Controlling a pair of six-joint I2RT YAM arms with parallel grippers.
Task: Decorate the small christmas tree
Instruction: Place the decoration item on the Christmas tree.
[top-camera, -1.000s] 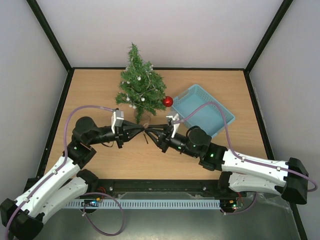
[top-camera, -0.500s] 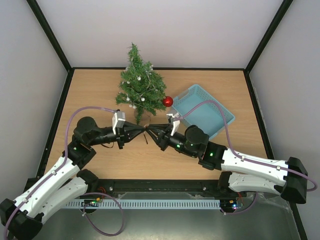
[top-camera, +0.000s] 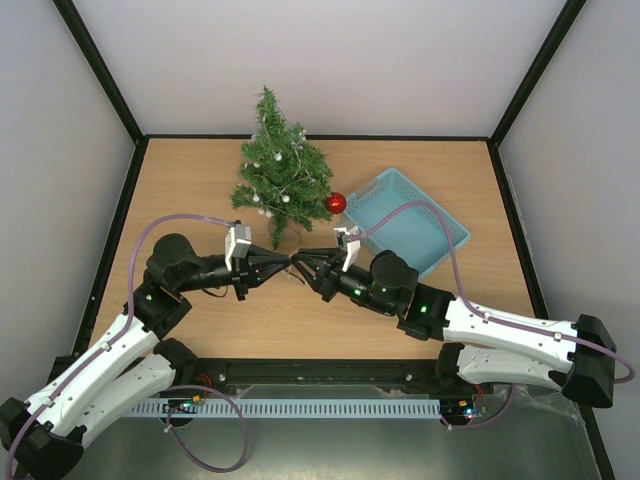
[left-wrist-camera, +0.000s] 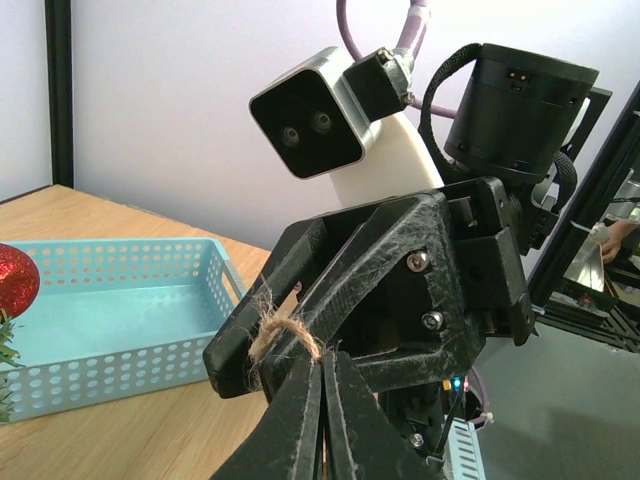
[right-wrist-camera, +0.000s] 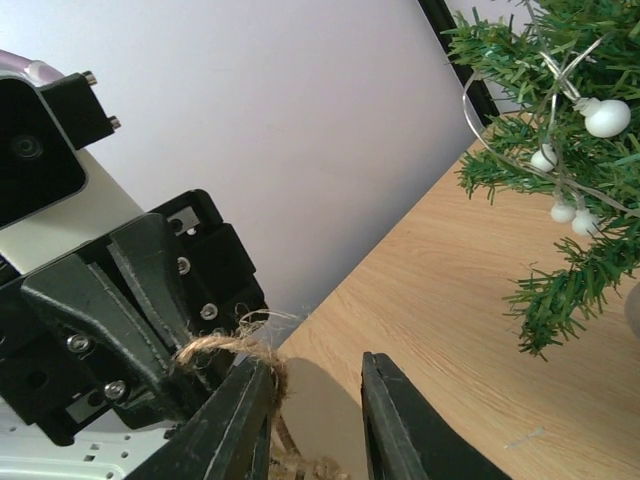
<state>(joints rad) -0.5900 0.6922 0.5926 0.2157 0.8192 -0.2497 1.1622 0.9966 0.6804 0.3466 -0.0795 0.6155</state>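
So the small christmas tree (top-camera: 280, 185), a bushy little thing with dark green plastic needles and a pointy top, stands upright toward the far side of the light wooden tabletop (top-camera: 180, 190). It's got smooth round white beads (right-wrist-camera: 607, 117) strung through the branches. A glossy red ball ornament (top-camera: 335, 203) sits at its lower right edge, just beside the corner of a light blue perforated plastic basket (top-camera: 410, 222), which is rectangular with little holes all over the walls.

In front of the tree the two arms meet nose to nose. The left gripper (left-wrist-camera: 322, 358) has its matte black wedge-shaped fingers pressed tight together, pinching a fuzzy loop of brown jute twine (left-wrist-camera: 285, 340) right at the tips. The right gripper (right-wrist-camera: 318, 365) has its jaws partly apart with a clear gap between them. The frayed twine drapes over the finger nearer the left arm, and nothing's clamped between them as far as I can see.
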